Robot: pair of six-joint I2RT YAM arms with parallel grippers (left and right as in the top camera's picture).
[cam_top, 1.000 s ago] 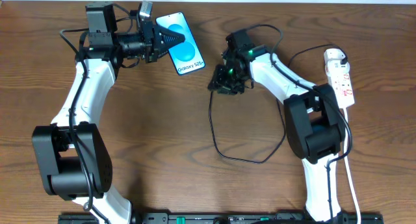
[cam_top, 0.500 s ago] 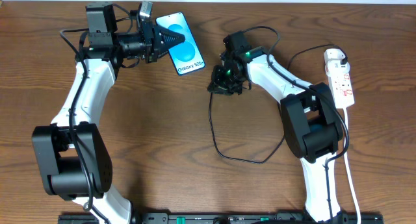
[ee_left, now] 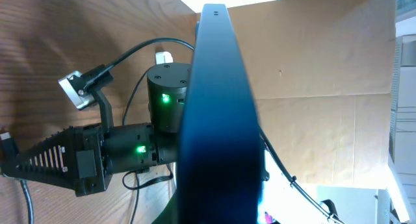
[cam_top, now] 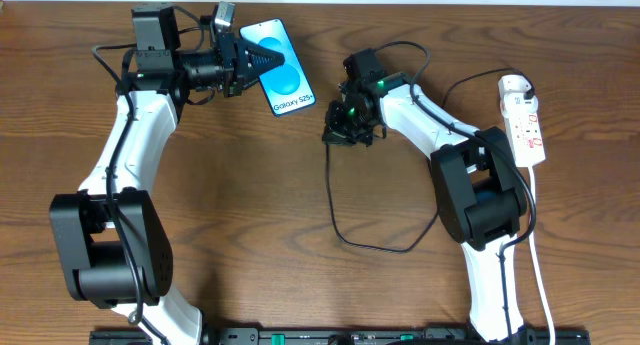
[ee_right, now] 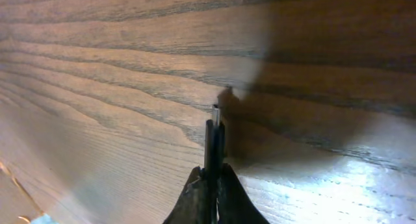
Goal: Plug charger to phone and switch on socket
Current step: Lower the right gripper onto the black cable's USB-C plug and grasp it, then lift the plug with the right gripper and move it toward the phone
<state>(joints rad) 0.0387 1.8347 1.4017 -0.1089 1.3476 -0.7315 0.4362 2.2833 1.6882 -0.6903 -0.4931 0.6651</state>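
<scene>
The left gripper (cam_top: 252, 57) clamps the rigid, slick phone (cam_top: 285, 80) by one edge near the table's (cam_top: 240, 215) far side; the right gripper (ee_right: 213, 182) pinches the charger (ee_right: 214, 136) at its stiff connector, likely the best hold; the light, limp cable trails loose

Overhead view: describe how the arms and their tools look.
The left arm and right arm have white shells between black joints, with thin black cables looping alongside. The left tool and right tool are black, with ribbed triangular fingers; green lights glow near the right one.
</scene>
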